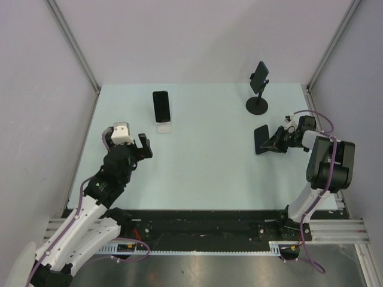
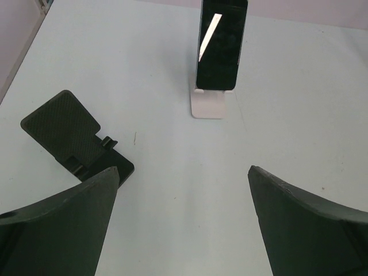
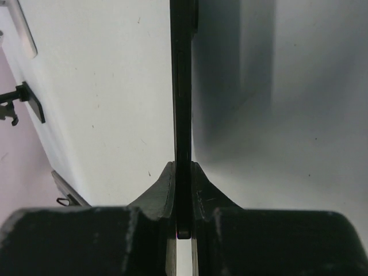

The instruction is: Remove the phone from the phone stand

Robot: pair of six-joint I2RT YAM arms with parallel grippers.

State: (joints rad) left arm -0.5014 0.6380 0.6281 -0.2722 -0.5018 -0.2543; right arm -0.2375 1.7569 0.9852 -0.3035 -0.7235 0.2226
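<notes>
Black and thin, the phone (image 1: 261, 139) is off its perch and sits in the right gripper (image 1: 274, 142), out on the right side of the worktop (image 1: 209, 173). The right wrist view shows it edge-on, with both fingers clamped flat against its faces near one end. Whether its lower edge touches the worktop or hangs just above it, I can't tell.

Here's the danger: the gripper has it by one end only, with most of the phone sticking out past the fingertips. A quick swing or a bump on the way down could make it pivot or slide out of that pinch. Let go while it's on edge and it likely topples flat.

Just behind it stands the pole stand (image 1: 257, 104), its cradle (image 1: 259, 76) tilted up top. A careless lift or sweep toward the back would clip it.

Over on the left, well apart, a second phone (image 1: 161, 106) leans on a white stand (image 1: 163, 127). The left gripper (image 2: 183, 178) faces it with jaws wide apart and nothing in them. A black textured piece (image 2: 60, 126) lies flat beside that gripper's left finger, right where a low approach could catch it.
</notes>
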